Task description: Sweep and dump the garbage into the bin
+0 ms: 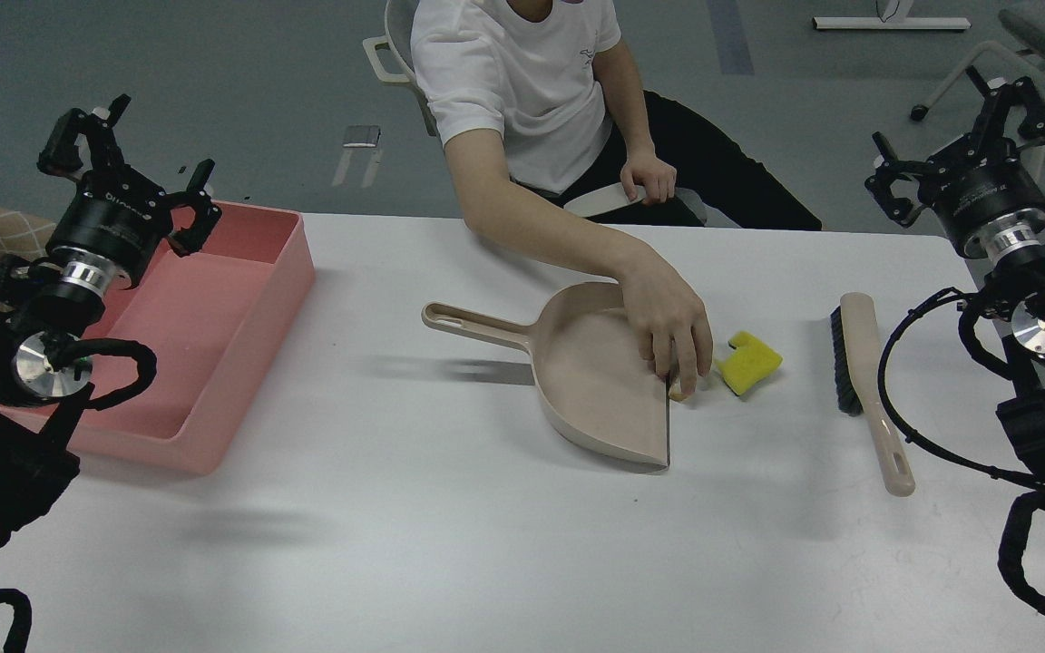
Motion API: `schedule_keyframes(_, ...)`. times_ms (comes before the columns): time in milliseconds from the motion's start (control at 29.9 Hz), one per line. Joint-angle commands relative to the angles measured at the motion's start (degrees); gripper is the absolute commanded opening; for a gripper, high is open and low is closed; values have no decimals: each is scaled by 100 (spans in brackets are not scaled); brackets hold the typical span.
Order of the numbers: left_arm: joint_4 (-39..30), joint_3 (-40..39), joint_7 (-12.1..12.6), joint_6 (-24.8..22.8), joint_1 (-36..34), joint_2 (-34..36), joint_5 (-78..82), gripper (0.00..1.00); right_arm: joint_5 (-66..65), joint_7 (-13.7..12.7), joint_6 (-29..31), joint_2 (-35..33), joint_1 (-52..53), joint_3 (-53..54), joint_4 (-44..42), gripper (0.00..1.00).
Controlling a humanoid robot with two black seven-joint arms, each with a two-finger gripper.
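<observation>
Left gripper [137, 159]: fingers spread, holding nothing, raised over the far rim of the bin [214, 426].
Right gripper [962, 136]: fingers spread, empty, raised beyond the bench [395, 544], well apart from every tool.
Garbage: the yellow sponge piece [749, 363] lies to the near left of your right gripper, just beside the dustpan [590, 381] lip; the whitish slice [681, 393] is mostly hidden under the person's hand [668, 322].
Risk: the hand rests on the dustpan, so any reach could strike it; wait.
Risk: a hasty sweep could flick the light scraps past the lip.
Brush [863, 381]: long axis runs near to far, bristles facing left towards the garbage.
Dustpan axis: handle points left, mouth opens right.
</observation>
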Motion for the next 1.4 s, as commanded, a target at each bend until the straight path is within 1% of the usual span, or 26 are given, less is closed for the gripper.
schedule_keyframes(0,-32,53,-20,-2,11,-18,-8,98,4,0,0,-41,-83,0,53,100)
schedule_keyframes(301,-41,45,-29,-11,2,9,-26,98,13,0,0,-59,-83,9,71,100)
schedule_keyframes(334,-41,45,-29,-63,2,26,-26,98,30,-52,0,-59,-101,0,97,100)
schedule_keyframes(634,-76,53,-3,-73,-33,0,-26,98,39,-61,0,-138,-110,9,115,100)
schedule_keyframes(768,-111,53,6,-73,-33,-9,-17,98,39,-17,0,-138,-154,0,360,100)
schedule_keyframes(935,-384,185,-20,-11,20,61,-8,98,22,-8,0,-129,-347,9,747,100)
schedule_keyframes(1369,-480,414,-12,6,-42,53,62,98,13,0,0,-147,-514,26,888,100)
